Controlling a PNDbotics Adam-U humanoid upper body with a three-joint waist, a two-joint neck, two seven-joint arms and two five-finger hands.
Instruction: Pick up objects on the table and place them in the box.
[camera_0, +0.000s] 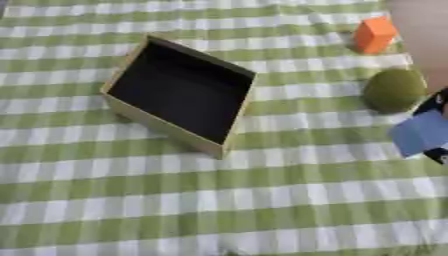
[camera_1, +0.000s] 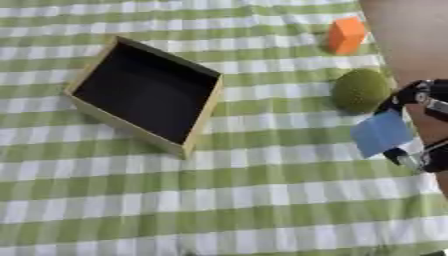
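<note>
Box (camera_1: 144, 97) on the tabletop (camera_1: 219, 210), left of centre. Round object (camera_1: 360, 90) at 3 o'clock of the box, well apart. Block (camera_1: 346, 34) at 12 o'clock of the round object. Blue block (camera_1: 381, 133) in the right hand (camera_1: 418, 125), at 6 o'clock of the round object, just beside it.

A staged tabletop set-up is suggested, though the kind of room cannot be told. The desk (camera_1: 262, 200) is seen mostly covered by a green-and-white checked cloth (camera_0: 289, 210), picnic style. Bare brown surface (camera_1: 411, 45) is glimpsed past the cloth's right edge. Nothing of walls, furniture or fittings is shown, so home or lab is left undecided.
</note>
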